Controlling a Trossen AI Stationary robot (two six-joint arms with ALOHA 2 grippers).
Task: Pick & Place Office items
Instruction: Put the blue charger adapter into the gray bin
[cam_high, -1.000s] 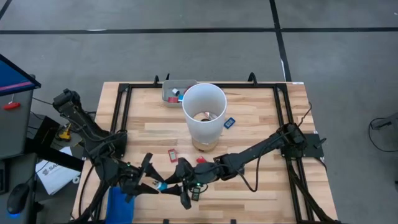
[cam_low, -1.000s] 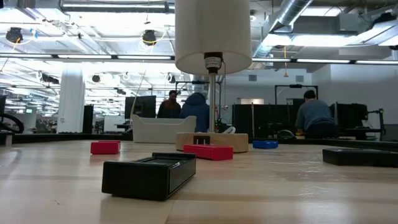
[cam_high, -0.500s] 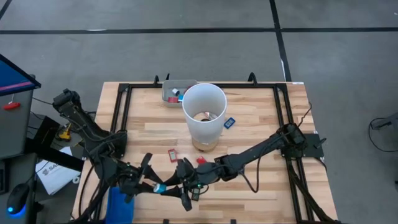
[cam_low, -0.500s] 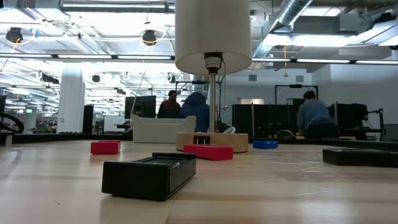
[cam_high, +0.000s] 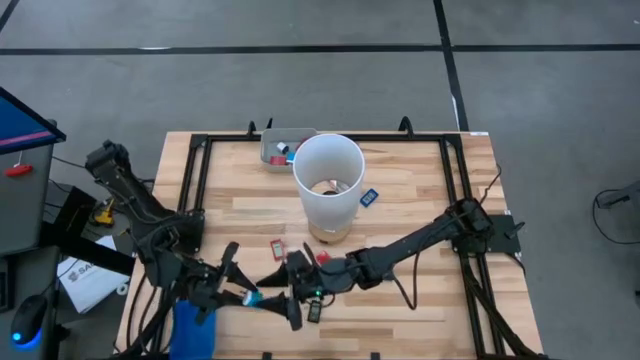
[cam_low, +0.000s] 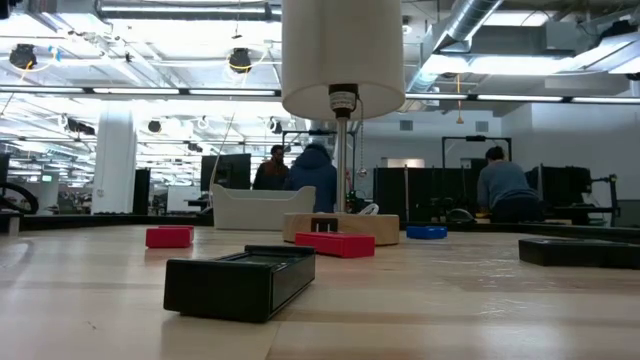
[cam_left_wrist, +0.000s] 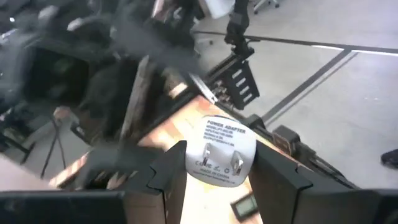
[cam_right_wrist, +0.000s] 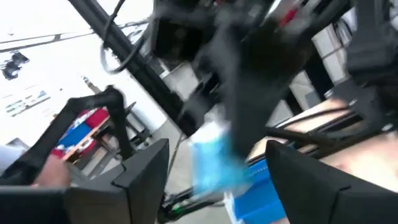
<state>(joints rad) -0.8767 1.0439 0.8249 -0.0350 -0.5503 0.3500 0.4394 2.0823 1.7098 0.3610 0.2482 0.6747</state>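
while both arms meet at the table's (cam_high: 420, 200) 6 o'clock edge:
left gripper (cam_left_wrist: 214, 177): clenched around a white power adapter (cam_left_wrist: 221, 151).
right gripper (cam_right_wrist: 214, 168): released, fingers apart.

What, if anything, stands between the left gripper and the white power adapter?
Nothing visible does. The power adapter sits between the fingers of the left gripper, which press on its sides. The right gripper stands open close beside it, its fingers clear of the adapter.

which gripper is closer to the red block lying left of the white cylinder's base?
Right. The right gripper sits just below the red block, near the table's front edge. The left gripper is further off to the block's lower left, shut on a white power adapter.
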